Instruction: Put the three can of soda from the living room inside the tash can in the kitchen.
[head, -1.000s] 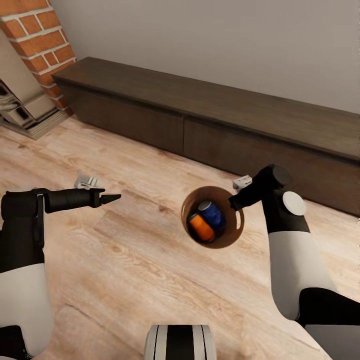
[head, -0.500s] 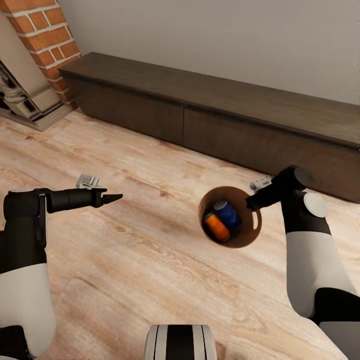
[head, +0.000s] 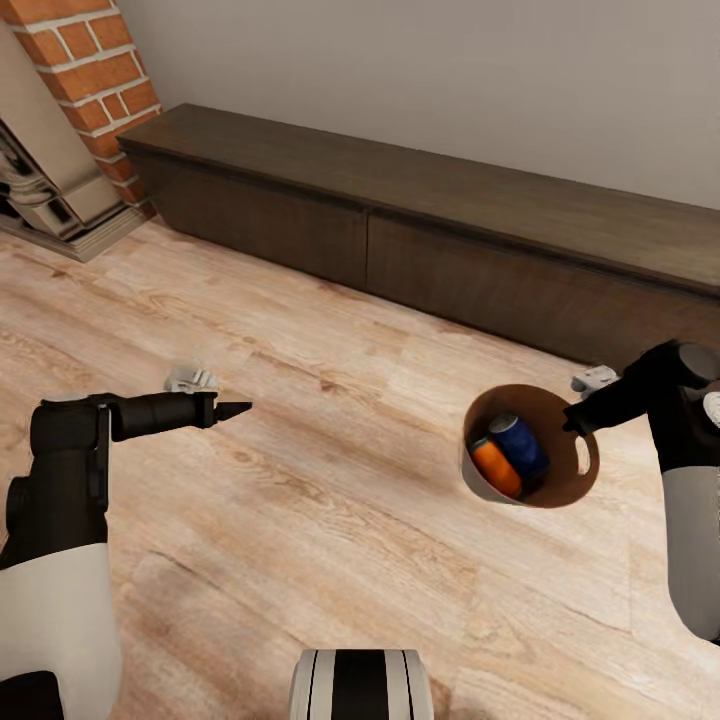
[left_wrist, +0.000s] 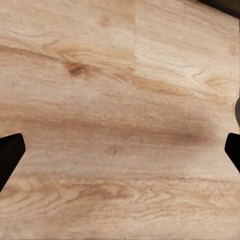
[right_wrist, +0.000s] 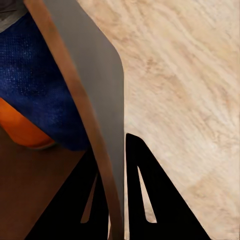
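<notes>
right arm (head: 690, 520) cropped, fireplace (head: 60, 130) cut off

The floor (head: 300, 520) is light wood with long boards. A long dark low cabinet (head: 420, 230) stands on it by the grey wall. A brick fireplace (head: 70, 120) stands on the floor at the far left corner

Lighting: even, bright, diffuse; source not identifiable. Shadows: soft and faint on the wood floor (head: 330, 520); darker band beneath the low cabinet (head: 420, 250). Glare: none. Sharpness: head view crisp; wrist views softer, floor grain slightly smeared. Edge distortion: none evident.
</notes>
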